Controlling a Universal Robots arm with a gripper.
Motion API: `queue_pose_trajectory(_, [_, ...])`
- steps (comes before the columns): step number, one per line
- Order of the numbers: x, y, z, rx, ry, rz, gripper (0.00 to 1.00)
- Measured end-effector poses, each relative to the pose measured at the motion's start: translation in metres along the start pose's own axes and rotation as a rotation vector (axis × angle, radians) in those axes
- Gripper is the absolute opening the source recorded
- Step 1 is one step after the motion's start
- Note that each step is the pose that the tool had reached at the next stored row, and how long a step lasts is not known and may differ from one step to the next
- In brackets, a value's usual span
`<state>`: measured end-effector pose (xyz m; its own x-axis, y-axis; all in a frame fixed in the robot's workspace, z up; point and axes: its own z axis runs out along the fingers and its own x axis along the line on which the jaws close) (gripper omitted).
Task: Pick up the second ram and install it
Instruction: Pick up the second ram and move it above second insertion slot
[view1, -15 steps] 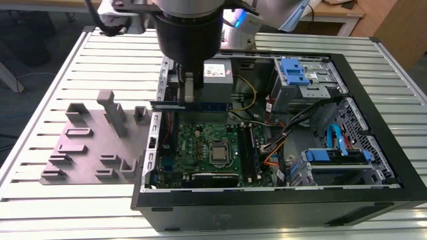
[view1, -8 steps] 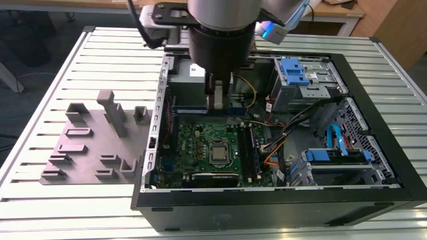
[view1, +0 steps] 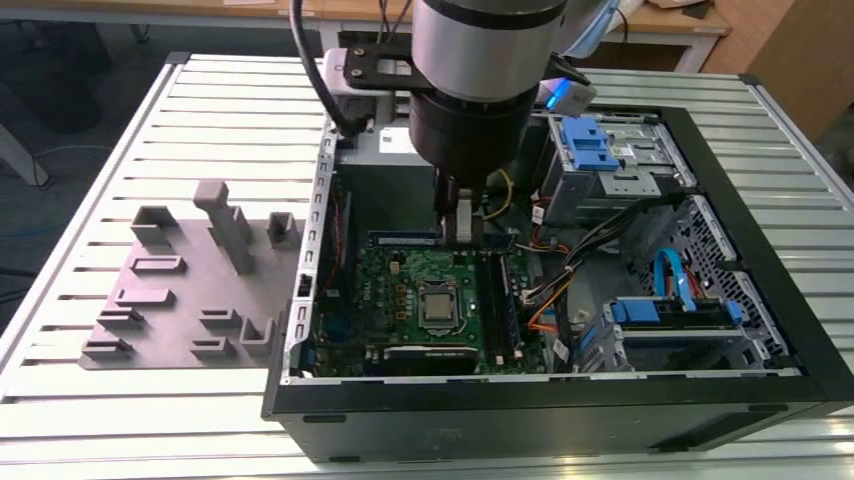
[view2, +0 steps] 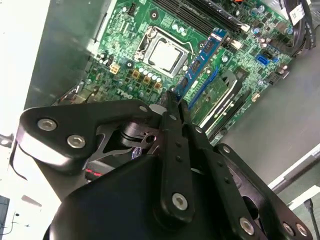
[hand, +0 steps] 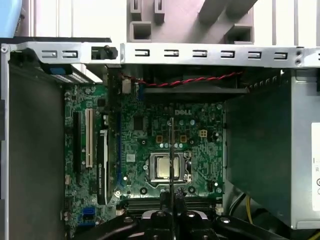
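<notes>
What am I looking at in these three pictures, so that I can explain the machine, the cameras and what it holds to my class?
This is one robot arm, with its lower end inside an open computer case that lies on a slatted metal table. The exterior view comes from a camera off the arm that sees the whole scene. The two wrist views come from cameras riding on the arm. They look past the gripper at the green motherboard and its square processor. The gripper is shut on the second ram, a thin memory stick seen edge-on in the first wrist view, held over the board. At the exterior view's left lies a grey tray with plastic holder blocks.
</notes>
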<state>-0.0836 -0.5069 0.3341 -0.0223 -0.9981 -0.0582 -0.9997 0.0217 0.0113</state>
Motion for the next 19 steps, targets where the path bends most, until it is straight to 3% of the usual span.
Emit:
queue_pose_trajectory(9, [0.0009,-0.0171,0.0161,0.0001,0.0,0.0,0.11])
queue_pose_trajectory(19, [0.0027,-0.0221,0.0341,0.0001,-0.0001,0.0,0.11])
